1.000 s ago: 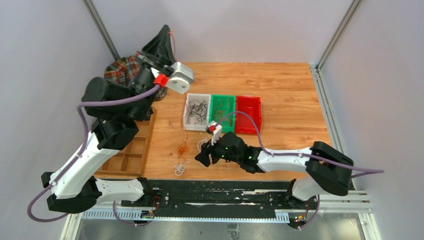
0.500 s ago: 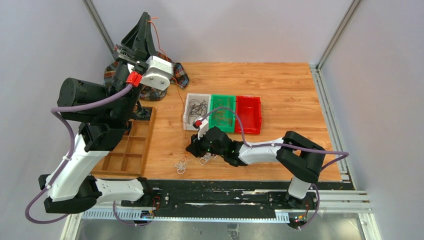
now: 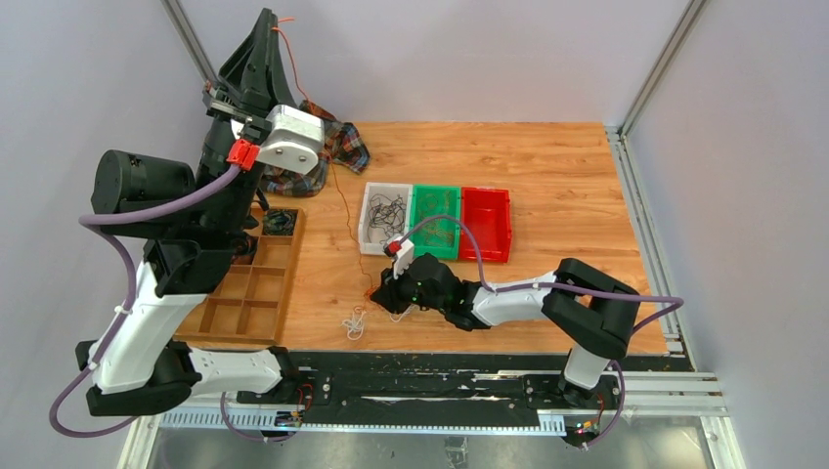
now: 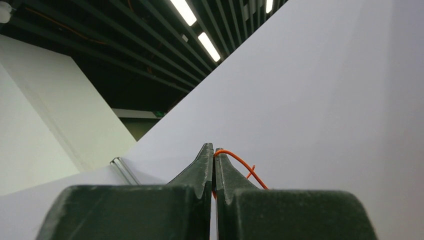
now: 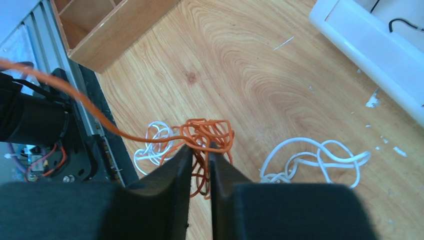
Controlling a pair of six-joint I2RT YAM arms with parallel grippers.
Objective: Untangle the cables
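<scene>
A thin orange cable (image 3: pixel 339 200) runs taut from high at the back left down to a small orange tangle (image 5: pixel 207 131) on the wooden table. My left gripper (image 3: pixel 262 21) is raised far above the table, pointing up, shut on the cable's upper end (image 4: pixel 240 162); in the left wrist view its jaws (image 4: pixel 214 150) meet with the wire pinched between them. My right gripper (image 3: pixel 381 291) sits low on the table, and its fingers (image 5: pixel 200 147) are closed narrowly on the orange tangle. White cables (image 5: pixel 320 155) lie loose to the right, and another white curl (image 3: pixel 354 322) to the left.
Three bins stand mid-table: a white one (image 3: pixel 369 233) holding black wires, a green one (image 3: pixel 436 191) and a red one (image 3: pixel 486 223). A wooden compartment tray (image 3: pixel 256 288) lies at the left with a dark coil (image 3: pixel 279 220). A plaid cloth (image 3: pixel 337 147) lies at the back left.
My left arm has lifted higher and further left, drawing the orange cable taut. My right gripper moved left onto the orange tangle and closed on it.
</scene>
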